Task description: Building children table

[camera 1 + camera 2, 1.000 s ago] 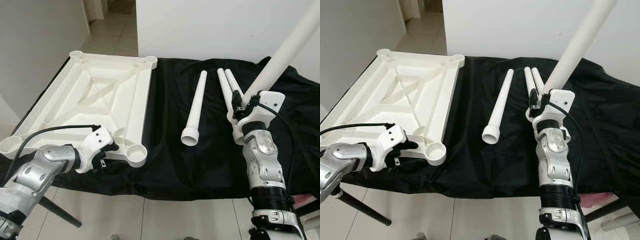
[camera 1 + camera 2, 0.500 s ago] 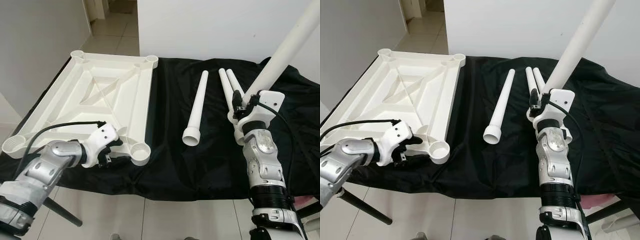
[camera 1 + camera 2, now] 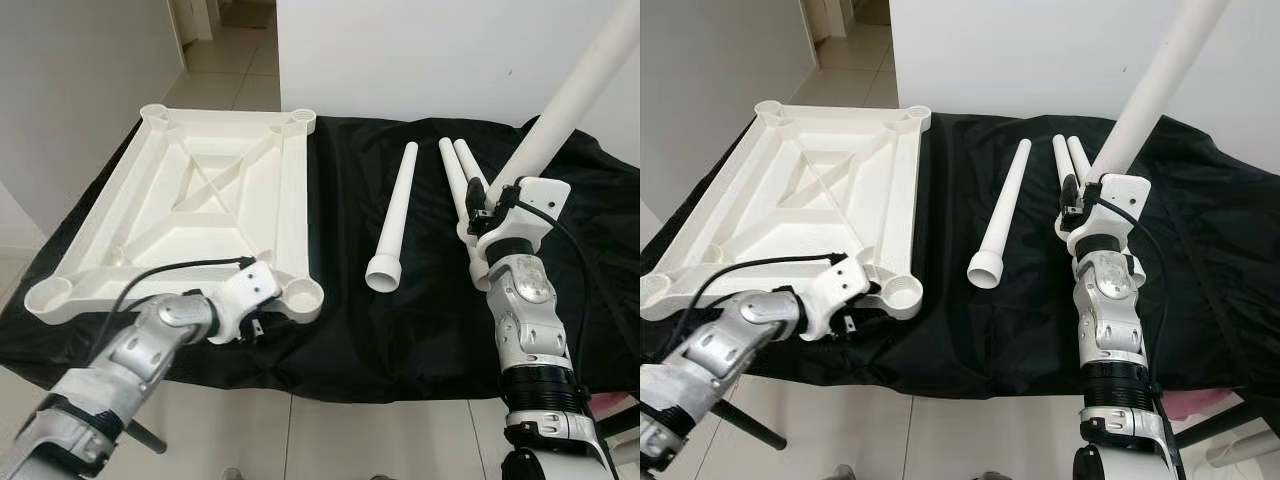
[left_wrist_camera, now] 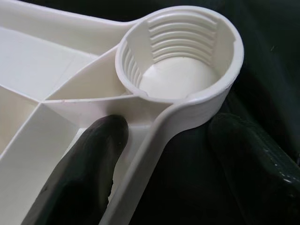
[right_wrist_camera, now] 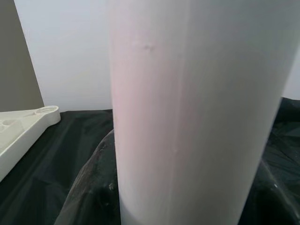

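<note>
The white table top (image 3: 190, 200) lies upside down on the black cloth, ribs up, with a round threaded socket (image 3: 303, 293) at its near right corner. My left gripper (image 3: 268, 303) is open astride the rim beside that socket. In the left wrist view one finger (image 4: 89, 173) sits inside the frame and the other outside it. My right gripper (image 3: 488, 208) is shut on a white table leg (image 3: 570, 100), holding it tilted up and to the right. A third leg (image 3: 393, 215) lies flat in the middle of the cloth. Two more legs (image 3: 455, 175) lie beside my right gripper.
The black cloth (image 3: 350, 330) covers a table whose near edge runs just below my arms. A white wall (image 3: 430, 50) stands behind it, and a tiled hallway (image 3: 225, 60) opens at the back left. Bare cloth lies between the table top and the single leg.
My left gripper has pulled the table top to the right, so its near right corner sits closer to the middle leg. The right arm and its leg have not moved.
</note>
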Robot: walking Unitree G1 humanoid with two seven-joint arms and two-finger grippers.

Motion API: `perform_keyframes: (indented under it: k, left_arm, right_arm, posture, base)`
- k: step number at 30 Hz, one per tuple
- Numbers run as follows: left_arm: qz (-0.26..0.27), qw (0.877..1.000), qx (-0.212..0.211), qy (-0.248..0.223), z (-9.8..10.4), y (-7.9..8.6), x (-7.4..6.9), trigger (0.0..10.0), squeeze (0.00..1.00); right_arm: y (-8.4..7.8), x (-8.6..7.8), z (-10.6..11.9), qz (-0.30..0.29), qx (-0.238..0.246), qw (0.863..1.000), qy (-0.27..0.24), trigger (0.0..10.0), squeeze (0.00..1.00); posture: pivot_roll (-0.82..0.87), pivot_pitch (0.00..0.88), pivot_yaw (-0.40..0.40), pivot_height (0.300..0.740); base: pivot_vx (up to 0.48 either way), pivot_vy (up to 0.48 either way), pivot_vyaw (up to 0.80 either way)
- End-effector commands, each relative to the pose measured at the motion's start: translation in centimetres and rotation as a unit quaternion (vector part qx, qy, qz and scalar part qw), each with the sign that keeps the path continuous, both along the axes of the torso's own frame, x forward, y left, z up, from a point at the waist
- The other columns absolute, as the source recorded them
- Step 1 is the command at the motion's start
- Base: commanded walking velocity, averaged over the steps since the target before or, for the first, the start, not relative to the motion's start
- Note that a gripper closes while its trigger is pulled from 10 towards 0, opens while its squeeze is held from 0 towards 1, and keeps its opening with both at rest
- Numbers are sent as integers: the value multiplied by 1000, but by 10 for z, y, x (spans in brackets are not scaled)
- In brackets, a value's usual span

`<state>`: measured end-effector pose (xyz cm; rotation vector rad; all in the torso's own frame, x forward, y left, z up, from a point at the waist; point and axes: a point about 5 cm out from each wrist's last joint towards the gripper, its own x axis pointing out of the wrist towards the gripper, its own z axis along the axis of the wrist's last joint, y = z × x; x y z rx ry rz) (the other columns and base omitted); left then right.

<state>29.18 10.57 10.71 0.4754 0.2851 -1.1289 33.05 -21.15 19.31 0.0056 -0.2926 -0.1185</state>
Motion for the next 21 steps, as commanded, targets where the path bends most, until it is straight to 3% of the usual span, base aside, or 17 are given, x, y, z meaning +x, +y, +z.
perform_keyframes:
  k: [1,5,9,14,15,16,17,21]
  left_arm:
    - [-12,1000,0,14,-8,-12,-6,10000,0]
    - [7,1000,-15,5,-6,-29,-1,10000,0]
    - [20,999,-46,-7,3,-58,3,10000,0]
    - [24,998,-56,-7,5,-65,3,10000,0]
    - [34,998,-58,-14,6,-77,5,10000,0]
    - [34,998,-58,-14,6,-77,5,10000,0]
    - [42,997,-62,-23,8,-94,7,10000,0]
    - [40,996,-76,-23,12,-104,6,10000,0]
  right_arm:
    - [2,1,7,2,-3,1000,-15,10000,0]
    - [4,1,7,2,-3,1000,-16,10000,0]
    - [5,2,7,3,-3,1000,-16,10000,0]
    - [6,3,7,3,-3,1000,-16,10000,0]
    - [7,2,6,5,-4,1000,-16,10000,0]
    - [7,2,6,5,-4,1000,-16,10000,0]
    - [8,1,5,9,-5,1000,-14,10000,0]
    - [10,-1,1,17,-9,1000,-7,10000,0]
  posture:
    - [-35,0,11,740]
    - [-37,0,14,740]
    - [-40,0,14,740]
    - [-44,0,17,740]
    - [-51,0,18,740]
    - [-51,0,18,740]
    - [-55,0,20,740]
    - [-62,0,25,740]
  base:
    - [0,0,0]
    - [0,0,0]
    - [0,0,0]
    - [0,0,0]
    - [0,0,0]
    - [0,0,0]
    - [0,0,0]
    - [0,0,0]
